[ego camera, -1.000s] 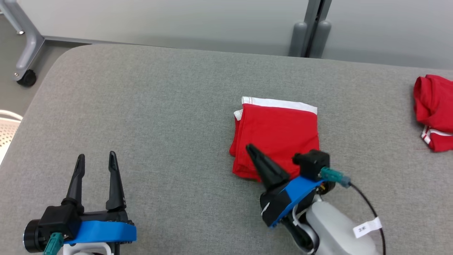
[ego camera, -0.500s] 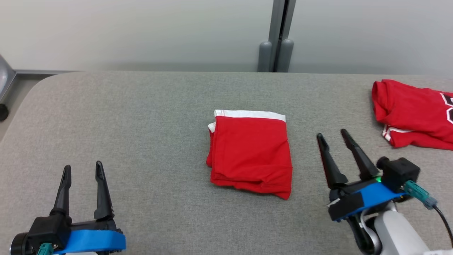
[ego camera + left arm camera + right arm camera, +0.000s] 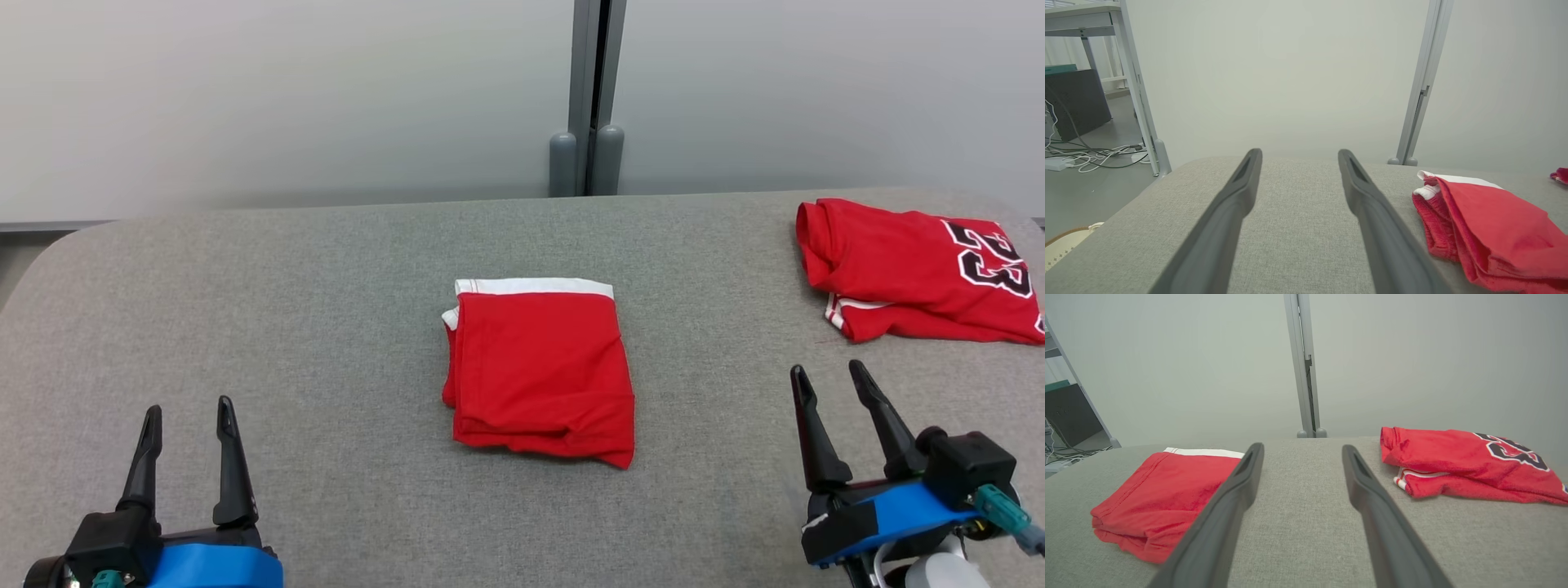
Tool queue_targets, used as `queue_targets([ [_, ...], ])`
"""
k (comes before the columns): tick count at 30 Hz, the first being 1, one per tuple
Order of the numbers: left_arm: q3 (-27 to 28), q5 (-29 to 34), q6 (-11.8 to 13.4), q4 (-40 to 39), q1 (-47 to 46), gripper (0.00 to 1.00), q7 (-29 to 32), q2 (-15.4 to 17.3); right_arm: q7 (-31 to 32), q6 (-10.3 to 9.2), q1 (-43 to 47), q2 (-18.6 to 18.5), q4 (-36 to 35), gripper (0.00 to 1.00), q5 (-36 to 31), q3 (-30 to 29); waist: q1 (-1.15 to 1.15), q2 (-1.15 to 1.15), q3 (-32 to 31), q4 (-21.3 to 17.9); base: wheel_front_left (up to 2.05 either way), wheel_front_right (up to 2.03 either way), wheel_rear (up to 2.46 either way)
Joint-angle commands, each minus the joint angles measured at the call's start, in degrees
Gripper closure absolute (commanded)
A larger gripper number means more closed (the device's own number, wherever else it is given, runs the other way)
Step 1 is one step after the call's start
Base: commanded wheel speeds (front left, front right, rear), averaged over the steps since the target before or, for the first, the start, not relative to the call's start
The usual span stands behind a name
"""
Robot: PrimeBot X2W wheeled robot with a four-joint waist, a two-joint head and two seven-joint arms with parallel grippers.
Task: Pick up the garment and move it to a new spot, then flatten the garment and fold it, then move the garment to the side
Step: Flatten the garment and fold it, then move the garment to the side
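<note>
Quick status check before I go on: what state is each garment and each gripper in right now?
red garment: folded into a compact rectangle, white band at its far edge, lying on the table, not gripped.
red jersey: loosely folded, rumpled, at the table's far right.
left gripper: open, empty.
right gripper: open, empty, apart from both garments.

Pale wall panels (image 3: 286,98) meet at a grey post (image 3: 588,82) behind the grey table (image 3: 245,286).

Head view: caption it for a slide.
Folded red garment lies between open left pincer and right pincer; red jersey far right.
</note>
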Motion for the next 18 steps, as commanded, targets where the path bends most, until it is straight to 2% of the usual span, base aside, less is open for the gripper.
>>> queue_targets([
  [1,-0.1,0.0,0.2,0.3,0.6,0.00,-0.3,0.5,-0.2,0.02,1.3,0.4,0.0,0.00,-0.7,-0.2,0.01,0.00,-0.5,-0.4,0.00,0.00,0.00],
  [18,-1.0,-1.4,-0.1,0.0,1.9,0.00,3.3,1.8,1.7,0.01,4.8,1.5,-1.4,0.00,-1.9,-1.6,0.01,0.00,-2.9,-0.4,0.00,0.00,0.00],
])
